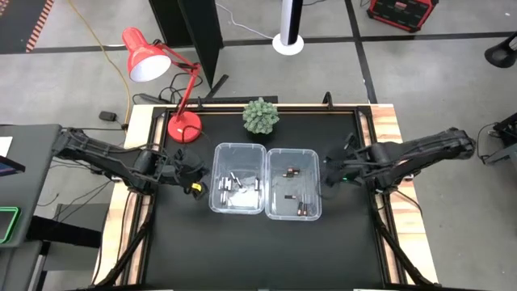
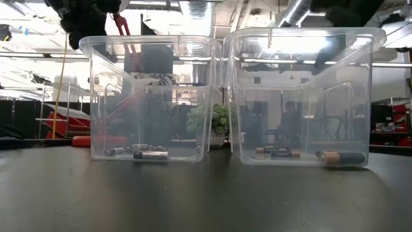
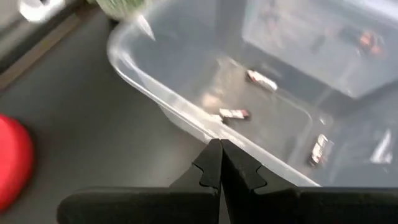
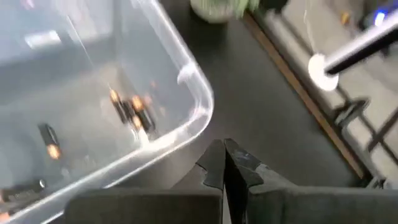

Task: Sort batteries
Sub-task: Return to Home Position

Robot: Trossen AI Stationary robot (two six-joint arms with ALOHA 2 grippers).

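Two clear bins stand side by side, touching, at the middle of the table, and I judge the sorting itself finished. The left bin [image 1: 239,145] holds only the silver batteries [image 1: 237,187], lying loose on its floor; the right bin [image 1: 294,149] holds only the dark batteries [image 1: 295,194] with copper ends. I see no battery on the mat outside either bin. What seems to be left is only to bring both arms to rest. The left claw [image 3: 221,155] hangs just outside the left bin's outer wall, near the lamp's base, with its two fingers pressed together and nothing between them. The right claw [image 4: 224,155] hangs just outside the right bin's outer wall, its fingers likewise closed on nothing. Neither claw touches a bin, as far as I can tell from above. The work surface is a black mat [image 1: 242,250], flat and matt, set in a pale wooden frame [image 1: 389,121]. At its far edge stand a red desk lamp [image 1: 145,55], its base on the mat beside the left arm, and a small green plant [image 1: 261,115] behind the line where the bins meet. Beyond the table, the view from above shows grey floor with cables; the level view shows a large hall with ceiling pipes and bright lights, too blurred through the bin walls for me to read more.
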